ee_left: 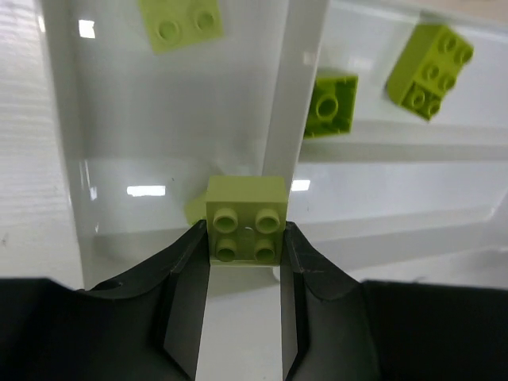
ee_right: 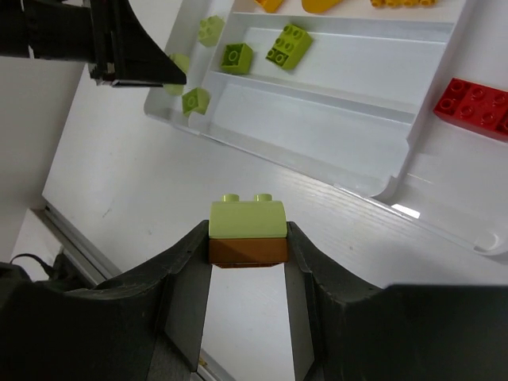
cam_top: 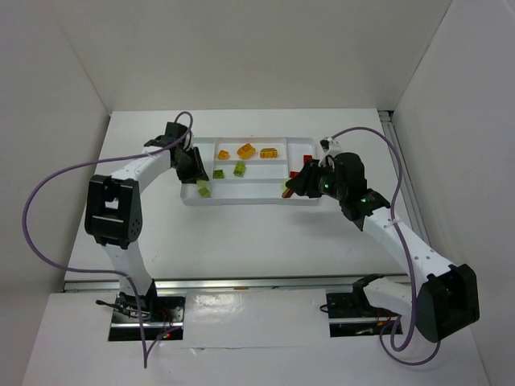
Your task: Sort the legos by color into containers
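Nearest to us, the right gripper (ee_right: 248,238) is clamped on a two-brick stack (ee_right: 248,230), light green on top and orange-brown beneath. In its wrist view the white table (ee_right: 119,198) lies behind it. From above, we see this gripper at the near right part of the white tray (cam_top: 241,201).

A little farther and to the left, the left gripper (ee_left: 246,242) pinches a single light green brick (ee_left: 247,214) by its sides, studs facing the camera. It hangs over the tray's left end section, where two loose green bricks (ee_right: 210,29) lie.

Beyond, in the middle long slot, we find a pair of light green bricks (cam_top: 228,170). The right end section holds red bricks (cam_top: 306,158). Farthest back, the rear slot carries three yellow-orange bricks (cam_top: 245,149) in a row.
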`<act>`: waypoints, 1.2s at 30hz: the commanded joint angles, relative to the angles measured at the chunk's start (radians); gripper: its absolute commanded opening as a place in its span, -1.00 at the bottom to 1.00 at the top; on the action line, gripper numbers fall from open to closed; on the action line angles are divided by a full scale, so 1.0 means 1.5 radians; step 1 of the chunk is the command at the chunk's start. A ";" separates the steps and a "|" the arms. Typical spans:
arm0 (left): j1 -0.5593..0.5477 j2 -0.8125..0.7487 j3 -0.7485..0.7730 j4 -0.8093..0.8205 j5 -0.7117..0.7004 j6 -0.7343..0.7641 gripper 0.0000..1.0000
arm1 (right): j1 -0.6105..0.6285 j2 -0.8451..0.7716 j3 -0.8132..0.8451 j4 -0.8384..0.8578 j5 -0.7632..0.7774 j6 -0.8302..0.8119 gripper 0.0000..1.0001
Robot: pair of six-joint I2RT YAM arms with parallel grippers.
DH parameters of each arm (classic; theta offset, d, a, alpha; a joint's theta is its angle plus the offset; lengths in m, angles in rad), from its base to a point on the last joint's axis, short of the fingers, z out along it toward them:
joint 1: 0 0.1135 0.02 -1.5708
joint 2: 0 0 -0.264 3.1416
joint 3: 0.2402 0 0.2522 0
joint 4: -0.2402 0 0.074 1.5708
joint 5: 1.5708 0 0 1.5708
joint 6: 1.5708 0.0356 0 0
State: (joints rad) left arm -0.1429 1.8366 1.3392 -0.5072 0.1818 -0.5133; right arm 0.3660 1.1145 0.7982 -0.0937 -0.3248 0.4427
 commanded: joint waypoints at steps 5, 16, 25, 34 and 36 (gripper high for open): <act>-0.005 0.060 0.137 -0.060 -0.108 -0.020 0.16 | -0.003 -0.018 0.021 -0.020 0.035 -0.014 -0.66; -0.065 -0.093 0.117 -0.094 -0.111 0.058 0.70 | -0.003 -0.012 0.043 -0.027 -0.033 -0.045 -0.66; -0.101 -0.253 0.020 0.089 0.493 0.148 0.79 | -0.009 -0.012 0.057 0.018 -0.220 -0.055 -0.66; -0.206 -0.201 0.045 0.116 0.613 0.198 0.87 | -0.009 -0.025 0.087 0.062 -0.373 -0.055 -0.66; -0.213 -0.182 0.052 0.116 0.639 0.205 0.87 | -0.009 -0.025 0.087 0.086 -0.408 -0.055 -0.66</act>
State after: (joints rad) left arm -0.4591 1.5478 1.3853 -0.3786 1.0069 -0.2607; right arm 0.3592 1.1107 0.8799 -0.0612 -0.8024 0.3721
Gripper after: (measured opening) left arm 0.936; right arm 0.448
